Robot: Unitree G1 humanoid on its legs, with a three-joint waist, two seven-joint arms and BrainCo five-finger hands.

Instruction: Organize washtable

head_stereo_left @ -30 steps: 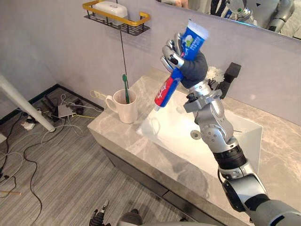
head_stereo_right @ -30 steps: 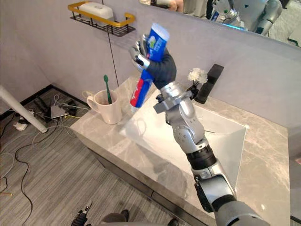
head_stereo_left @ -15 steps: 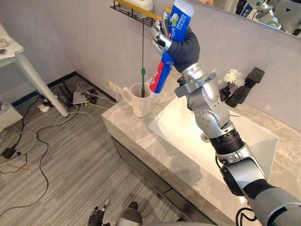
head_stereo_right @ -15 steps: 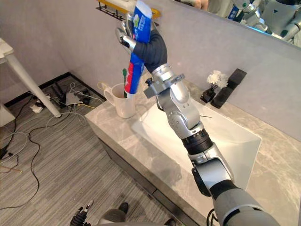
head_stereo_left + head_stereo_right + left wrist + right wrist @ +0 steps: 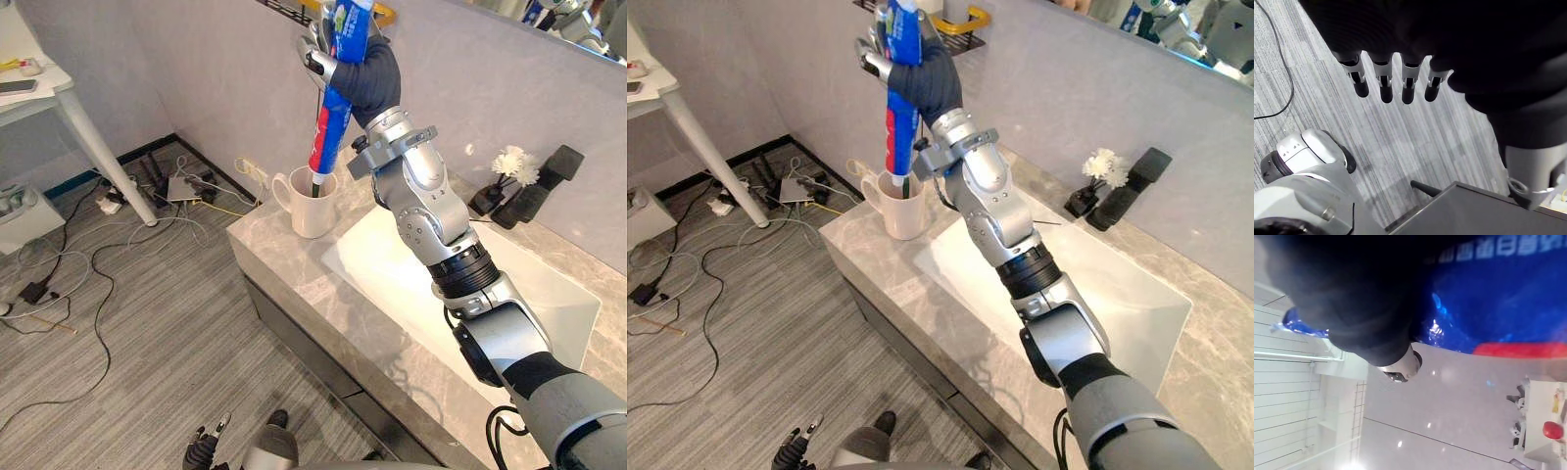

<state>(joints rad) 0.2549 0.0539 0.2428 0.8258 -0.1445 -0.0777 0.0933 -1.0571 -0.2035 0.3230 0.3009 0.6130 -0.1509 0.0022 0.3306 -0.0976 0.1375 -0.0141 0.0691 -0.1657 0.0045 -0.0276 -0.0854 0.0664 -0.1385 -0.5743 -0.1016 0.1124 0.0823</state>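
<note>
Nearest, low beside the body, the left hand (image 5: 1382,81) hangs over the grey striped floor (image 5: 1415,132); its own wrist view shows its fingers straight and apart, holding nothing, a detail too small to read in the head views. Past it comes the front edge of the marble tabletop (image 5: 294,269), with a white sink (image 5: 1117,294) set into it. On the tabletop's left corner, just beside the sink, stands a white mug (image 5: 312,211) with its handle turned outward, and the right eye view shows a bit of green toothbrush (image 5: 904,184) inside it. The right arm reaches across the sink and up, and the right hand (image 5: 355,70) is raised above the mug with its fingers curled round a blue and red toothpaste tube (image 5: 328,117). The tube hangs nearly upright, and its lower end reaches the mug's mouth; whether it is inside I cannot tell. The right wrist view shows the tube's blue and red skin pressed right against the hand's dark cover. Farther back, by the wall, sit a white flower (image 5: 511,162) and a black tap (image 5: 544,186), and a yellow-rimmed shelf (image 5: 965,22) hangs on the wall behind the raised hand
</note>
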